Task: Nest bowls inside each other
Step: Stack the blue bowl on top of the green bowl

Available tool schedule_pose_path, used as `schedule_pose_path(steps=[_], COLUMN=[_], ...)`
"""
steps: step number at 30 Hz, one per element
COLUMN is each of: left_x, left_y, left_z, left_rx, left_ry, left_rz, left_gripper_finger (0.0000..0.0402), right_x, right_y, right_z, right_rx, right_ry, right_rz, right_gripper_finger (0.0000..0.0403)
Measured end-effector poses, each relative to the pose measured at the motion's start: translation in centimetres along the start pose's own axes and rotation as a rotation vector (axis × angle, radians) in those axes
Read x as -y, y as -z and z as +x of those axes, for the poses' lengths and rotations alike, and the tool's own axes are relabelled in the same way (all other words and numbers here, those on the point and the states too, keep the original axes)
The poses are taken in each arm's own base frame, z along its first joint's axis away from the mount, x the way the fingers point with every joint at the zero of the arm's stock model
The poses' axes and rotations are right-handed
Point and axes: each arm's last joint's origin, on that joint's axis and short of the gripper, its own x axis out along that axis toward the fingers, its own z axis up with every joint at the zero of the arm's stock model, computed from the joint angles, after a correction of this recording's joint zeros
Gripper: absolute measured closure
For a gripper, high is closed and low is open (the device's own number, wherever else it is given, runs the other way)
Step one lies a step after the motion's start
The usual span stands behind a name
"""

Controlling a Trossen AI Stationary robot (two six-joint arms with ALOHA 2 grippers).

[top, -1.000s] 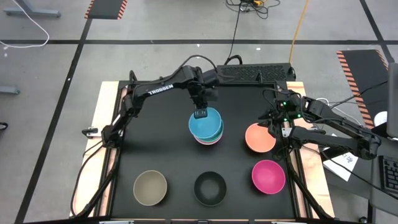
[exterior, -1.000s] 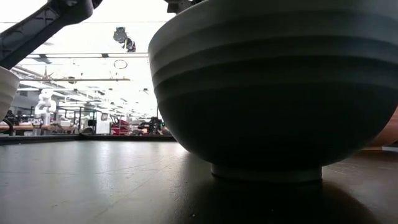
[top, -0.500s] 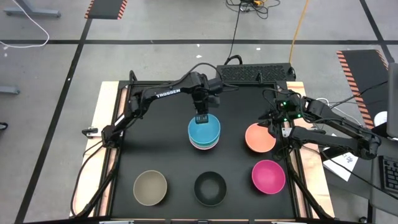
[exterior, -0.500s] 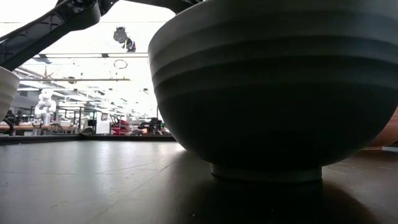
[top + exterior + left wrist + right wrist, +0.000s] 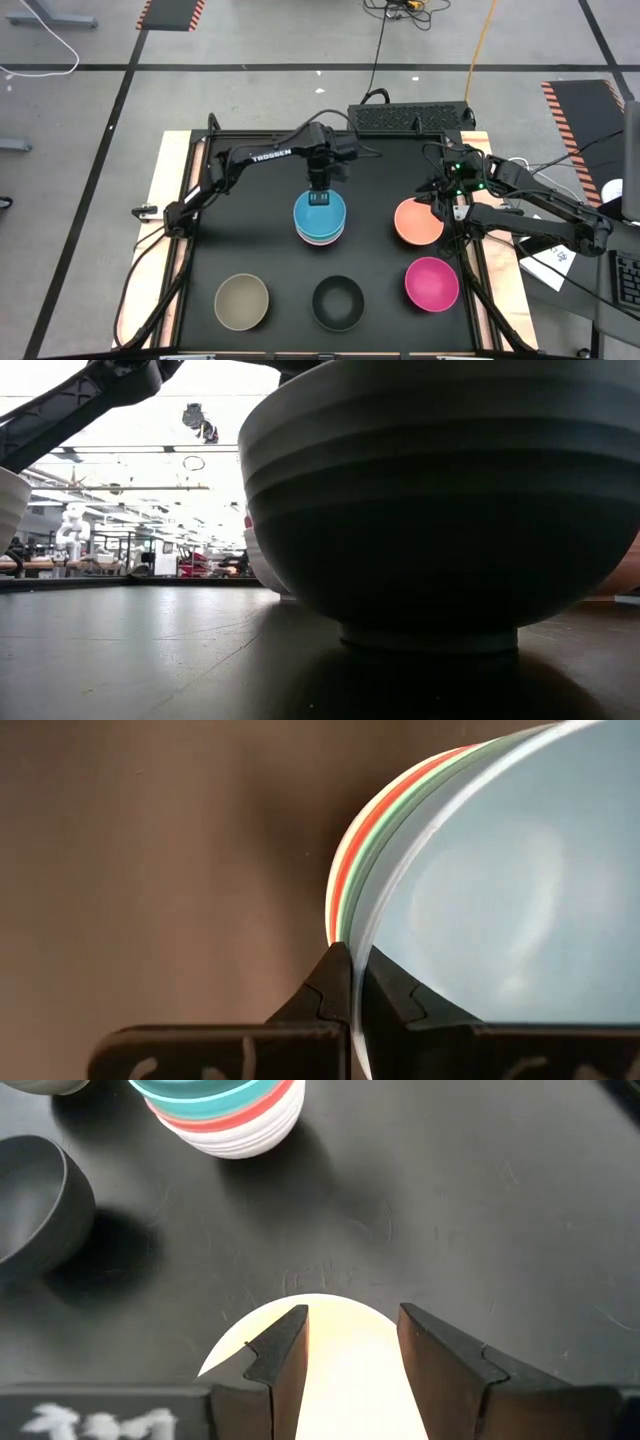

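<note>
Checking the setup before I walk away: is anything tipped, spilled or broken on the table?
Nothing stands out. The stack of bowls sits upright mid-table with the left gripper shut on its rim; the tan, black, magenta and orange bowls stand upright.

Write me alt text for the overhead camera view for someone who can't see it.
The left gripper pinches the rim of a stack of nested bowls, blue on top, at the black table's centre. The right gripper waits at the orange bowl; tan, black and magenta bowls sit loose.
</note>
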Motion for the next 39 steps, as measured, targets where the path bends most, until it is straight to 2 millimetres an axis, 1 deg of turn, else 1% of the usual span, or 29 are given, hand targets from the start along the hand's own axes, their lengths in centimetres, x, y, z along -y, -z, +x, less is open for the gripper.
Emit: schedule_pose_path(steps=[13,36,39], left_x=[1.2,1.3,1.2], left_y=[-0.3,-0.2,-0.1], left_z=[0.2,0.2,0.8], left_rx=[-0.008,-0.003,-0.025], left_ry=[0.008,0.048,0.057], left_rz=[0.036,0.036,0.027], left_gripper_finger=[0.0396,0.0396,0.0396], right_x=[0.0,0.0,0.0], right_y=[0.0,0.0,0.0], right_z=[0.0,0.0,0.0], right_rx=[0.000,0.000,0.000], right_ry=[0.000,0.000,0.000], right_rz=[0.001,0.002,0.002], right_gripper_finger=[0.0257,0.0257,0.0257])
